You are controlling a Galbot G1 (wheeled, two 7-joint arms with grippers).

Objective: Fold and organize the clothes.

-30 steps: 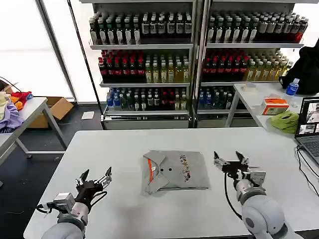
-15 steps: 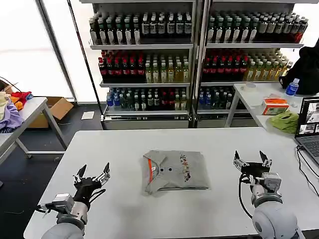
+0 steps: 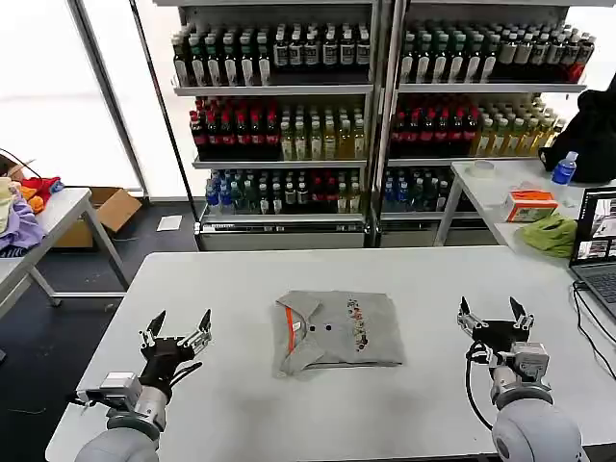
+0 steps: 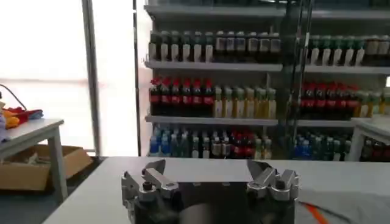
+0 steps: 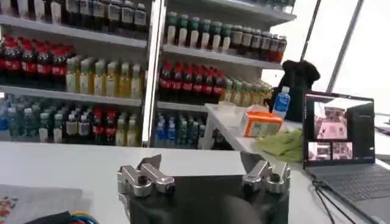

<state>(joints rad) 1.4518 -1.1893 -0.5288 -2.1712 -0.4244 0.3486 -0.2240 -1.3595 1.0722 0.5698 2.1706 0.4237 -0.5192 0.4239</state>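
Fingers on the left gripper (image 3: pixel 177 325) and right gripper (image 3: pixel 494 315) stood wide and empty beside the folded grey T-shirt (image 3: pixel 336 330), a light, limp bundle on the worktop (image 3: pixel 241 395) probably best pinched at its layered edges.

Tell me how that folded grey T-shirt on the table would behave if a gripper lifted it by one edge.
The folded T-shirt is soft cloth in loose layers, so it would probably droop and partly unfold. It looks thin and lies flat, so it is likely light. On the smooth table it might slide when pushed.
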